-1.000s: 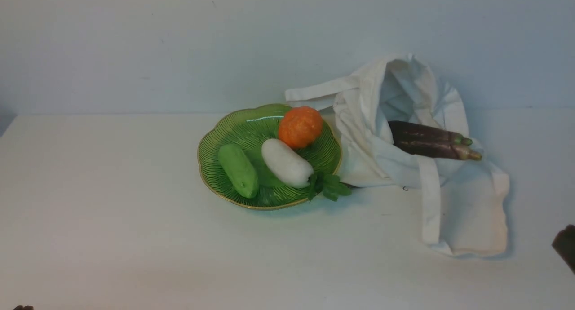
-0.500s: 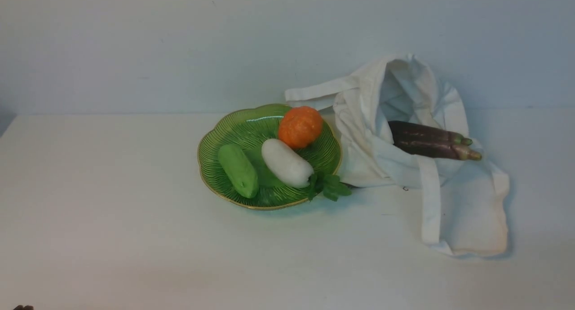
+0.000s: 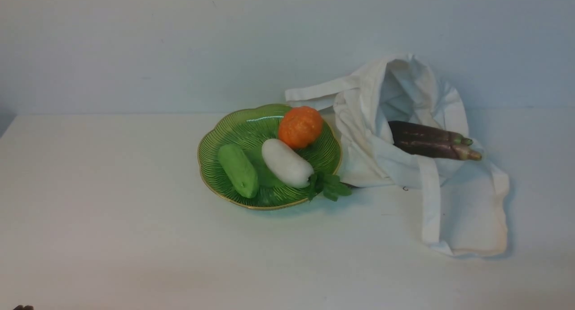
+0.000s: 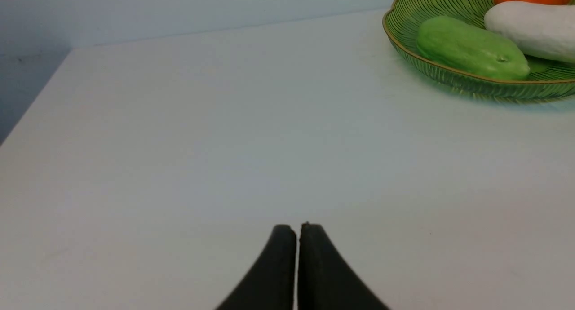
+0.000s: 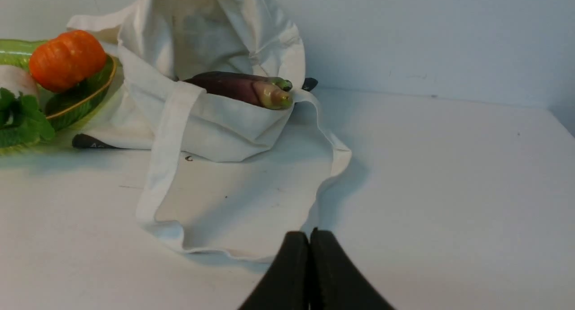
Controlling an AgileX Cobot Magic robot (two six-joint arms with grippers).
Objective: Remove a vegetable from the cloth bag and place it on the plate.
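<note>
my right gripper (image 5: pixel 309 232) is pinched fully closed with nothing between its black fingers, hanging low over the white table (image 3: pixel 112 220). just ahead of it lies the flat strap end of the cloth bag (image 5: pixel 211 121), which slumps open with two purple eggplants (image 5: pixel 242 87) poking out of its mouth. my left gripper (image 4: pixel 297 229) is also closed and empty, over bare table, well apart from everything else. the vegetable (image 3: pixel 238 170) is far from both claws: it lies on the plate (image 3: pixel 233 121), on the plate's left part, beside a white radish (image 3: pixel 286 162) and near an orange pumpkin (image 3: pixel 300 126). from the left wrist i see the vegetable (image 4: pixel 471 49) across the table. the plate touches the bag's left side.
</note>
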